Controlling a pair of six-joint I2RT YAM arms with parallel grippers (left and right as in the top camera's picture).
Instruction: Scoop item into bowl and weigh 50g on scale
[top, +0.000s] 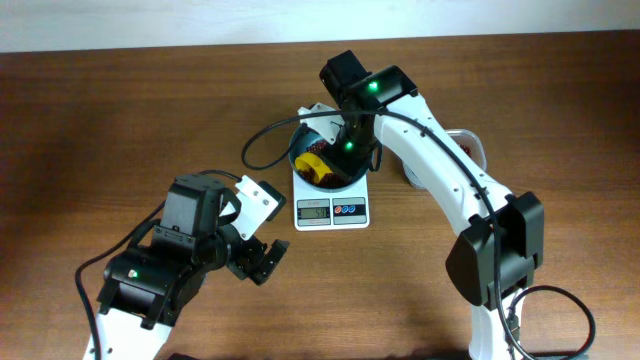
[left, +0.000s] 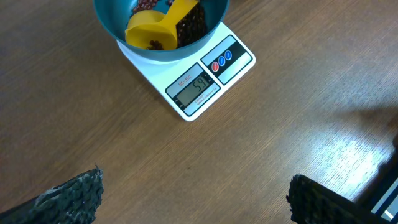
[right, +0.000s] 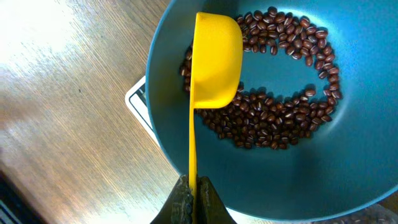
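Observation:
The teal-blue bowl (top: 300, 150) stands on the white scale (top: 332, 210). In the left wrist view the bowl (left: 158, 48) sits on the scale (left: 205, 81), whose display shows digits. Red-brown beans (right: 273, 115) lie in the bowl (right: 348, 168). My right gripper (right: 194, 193) is shut on the handle of a yellow scoop (right: 214, 59), whose cup is turned over above the beans; the scoop also shows from overhead (top: 314, 164). My left gripper (left: 193, 199) is open and empty above bare table in front of the scale; overhead it is at lower left (top: 262, 258).
A clear plastic tub (top: 470, 148) peeks out behind the right arm, right of the scale. A black cable (top: 262, 140) loops in the air left of the bowl. The wooden table (top: 120, 120) surrounds everything.

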